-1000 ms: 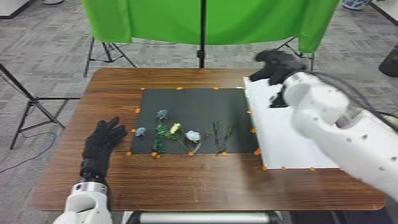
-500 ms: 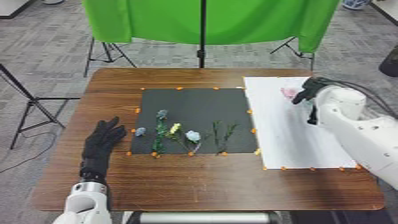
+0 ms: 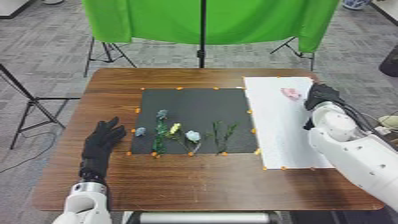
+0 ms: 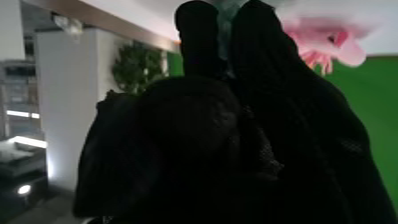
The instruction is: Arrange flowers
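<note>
In the head view, my right hand (image 3: 322, 95) is at the right edge of the white sheet (image 3: 280, 135), beside a pink flower (image 3: 290, 93). My left hand (image 3: 105, 135) is held open above the table at the left. A dark mat holds a yellow flower (image 3: 175, 128), a white flower (image 3: 193, 136), blue flowers (image 3: 162, 114) and green stems (image 3: 229, 134). In the right wrist view, my right hand (image 4: 266, 100) has straight fingers, with the pink flower (image 4: 330, 42) beyond them. Something pale green (image 4: 233, 10) shows between two fingers; whether they touch it, I cannot tell.
The dark mat (image 3: 200, 102) lies left of the white sheet on the brown table (image 3: 195, 182). Small orange pieces line the edges of both. Behind the table hangs a green cloth (image 3: 160, 22) on a stand.
My right hand has swung from above the white sheet to its right edge, uncovering the pink flower. The left arm has stayed still.
</note>
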